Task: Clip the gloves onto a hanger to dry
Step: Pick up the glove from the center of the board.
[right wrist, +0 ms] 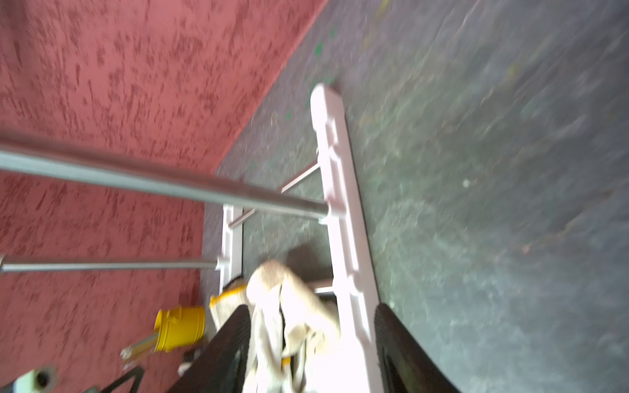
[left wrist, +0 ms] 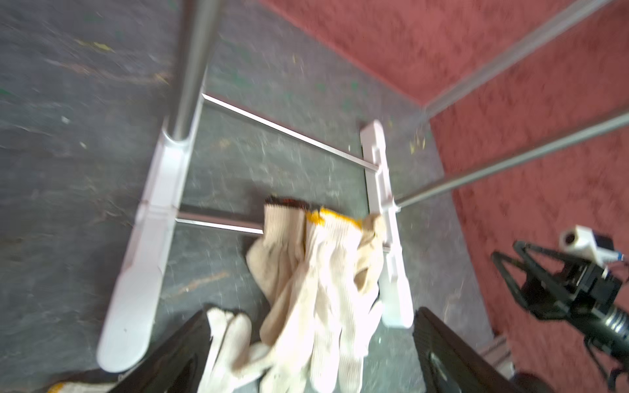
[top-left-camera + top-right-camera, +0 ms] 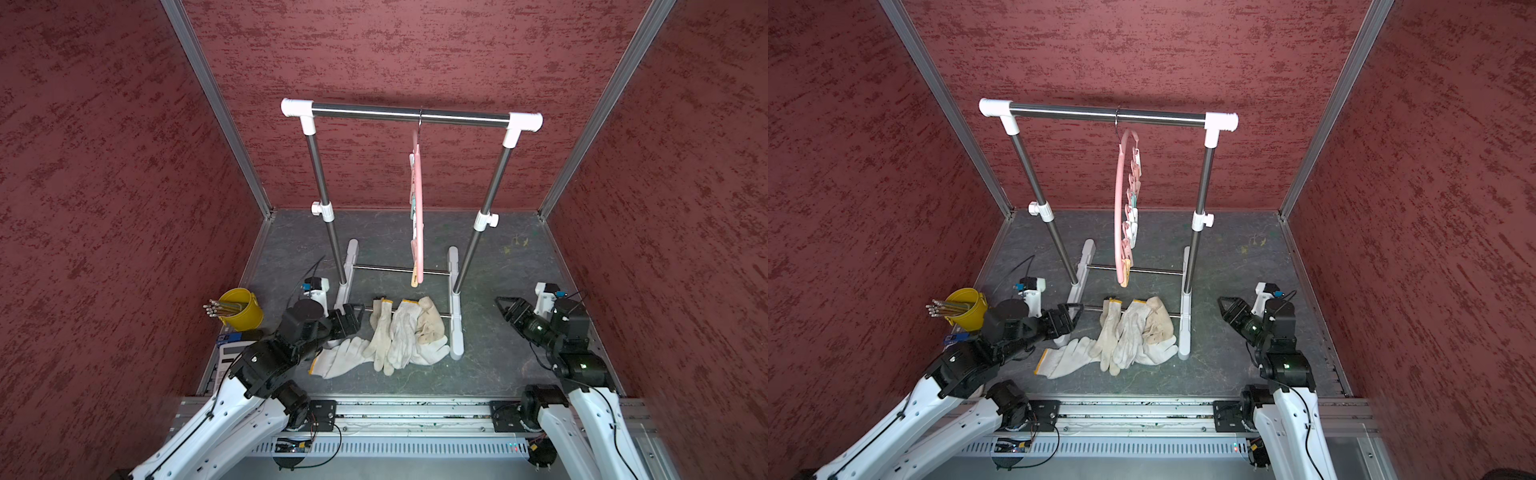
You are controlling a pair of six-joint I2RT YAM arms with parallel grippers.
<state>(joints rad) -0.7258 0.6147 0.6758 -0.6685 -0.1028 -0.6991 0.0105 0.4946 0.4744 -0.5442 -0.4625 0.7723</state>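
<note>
In both top views the gloves (image 3: 399,332) (image 3: 1125,336) lie in a loose heap on the grey floor, between the two white feet of the steel rack (image 3: 411,114) and across its front low rod. The hanger (image 3: 417,208) (image 3: 1119,199) hangs from the rack's top bar, above and behind the heap, and its clips show in a top view. The left gripper (image 3: 353,316) (image 3: 1073,313) hovers just beside the heap on the left arm's side, over the whitest glove, with its jaws spread. The right gripper (image 3: 503,307) (image 3: 1225,307) is well apart from the gloves, beyond the rack's right foot, and holds nothing. A yellow bucket (image 3: 241,309) stands behind the left arm.

The left wrist view is blurred. It shows the left gripper (image 2: 311,314) with its two dark fingers set wide, and the gloves (image 2: 323,272) lie below and between them, not pinched. The right gripper (image 2: 503,265) shows at a distance.

The right wrist view is blurred too. The fingers of the right gripper (image 1: 313,309) stand partly apart and empty. The gloves (image 1: 282,306) lie beyond them, past the rack's foot (image 1: 343,221).
</note>
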